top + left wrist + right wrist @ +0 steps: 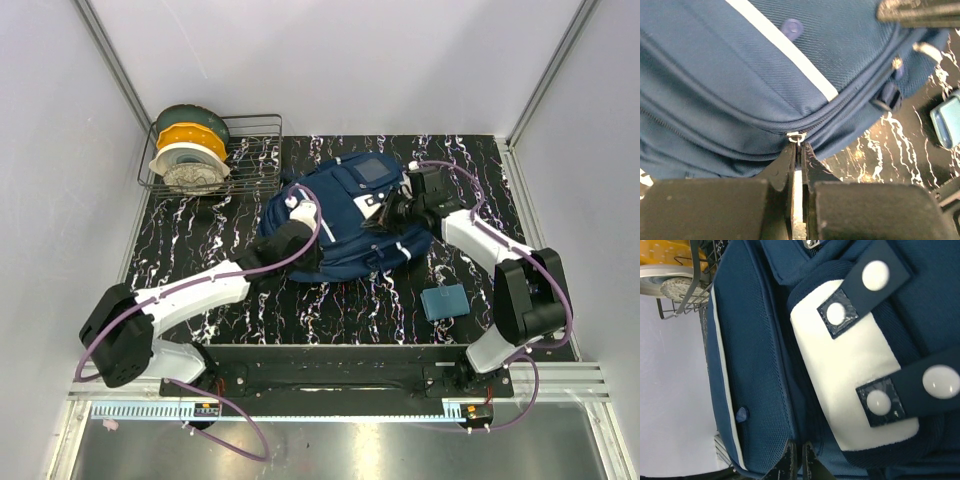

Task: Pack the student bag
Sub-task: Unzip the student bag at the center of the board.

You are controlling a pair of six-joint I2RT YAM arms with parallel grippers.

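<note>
Student bag flat on the counter, around the middle and toward the far half. Navy, with white stripes, a grey square patch on top and white patches crossed by snap straps.

At its left side, left gripper closed tight on the small metal zip pull of a curved zip. At its right side, right gripper closed as well, fingertips together against the navy fabric beside a white patch. Cannot tell whether any cloth is nipped there.

Off the bag's near-right corner and apart from it, small teal pouch lying flat.

Black surface, veined all over with white marbling. In the far-left corner, wire rack holding green, yellow and white round pieces.

Behind and on both sides, plain pale grey walls edged by slanted aluminium posts. Along the near edge, black mounting rail under both arm bases.
</note>
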